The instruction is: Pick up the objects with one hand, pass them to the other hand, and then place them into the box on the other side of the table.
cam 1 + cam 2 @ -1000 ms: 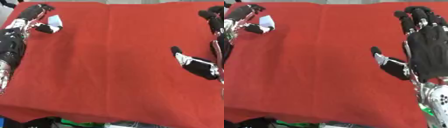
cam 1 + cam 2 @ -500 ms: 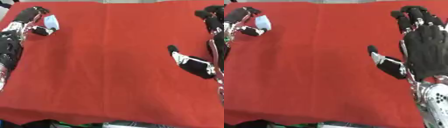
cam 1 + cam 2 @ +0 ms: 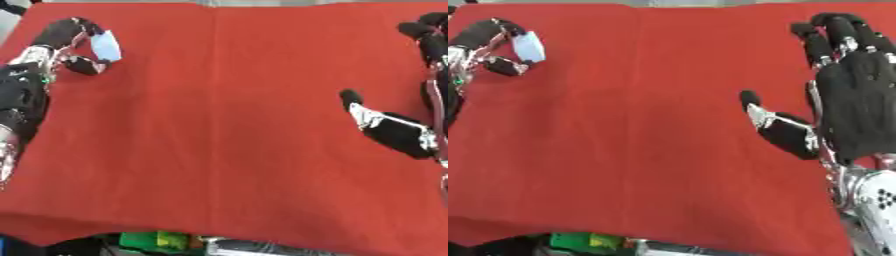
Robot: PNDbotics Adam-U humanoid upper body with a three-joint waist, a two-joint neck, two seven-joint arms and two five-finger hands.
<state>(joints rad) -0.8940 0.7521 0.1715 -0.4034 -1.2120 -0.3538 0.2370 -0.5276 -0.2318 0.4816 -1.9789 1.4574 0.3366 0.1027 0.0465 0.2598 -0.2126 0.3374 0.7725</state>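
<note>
A small pale blue-white object (image 3: 106,46) is pinched between the curled fingers and thumb of my left hand (image 3: 66,41) at the table's far left, just above the red cloth. My right hand (image 3: 852,95) stands open at the right side, palm toward the middle, fingers pointing forward and slightly bent and thumb stretched out to the left. Nothing lies in it. No box shows in either view.
A red cloth (image 3: 227,130) covers the whole table (image 3: 623,165). Green and dark items (image 3: 157,241) show below the near edge.
My left hand has moved down slightly and turned the pale object more upright. The right hand has stayed open in the same place.
</note>
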